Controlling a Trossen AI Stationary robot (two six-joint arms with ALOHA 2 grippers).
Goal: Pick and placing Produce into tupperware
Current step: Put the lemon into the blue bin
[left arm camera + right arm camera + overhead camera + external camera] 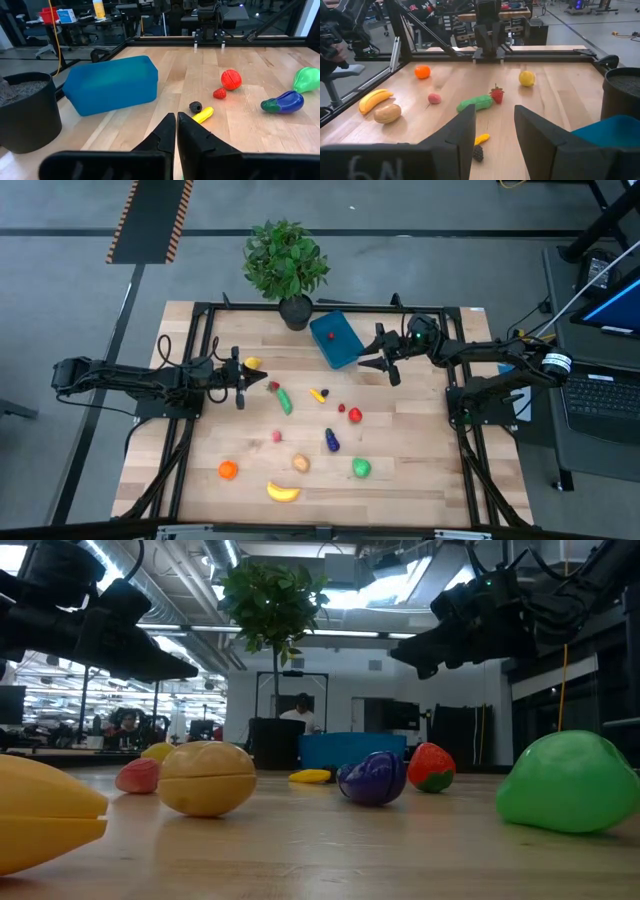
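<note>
My left gripper (176,131) hangs over the left side of the table (420,480), its jaws pressed together on nothing. My right gripper (493,131) is up by the far right, just beside the blue tub (335,339), jaws parted with nothing between them. The tub sits at the far edge next to the plant pot (295,311), with one red berry (330,336) on it. The banana (283,492), orange (228,470), potato (300,463), green apple (361,468) and eggplant (331,441) lie scattered on the wood.
</note>
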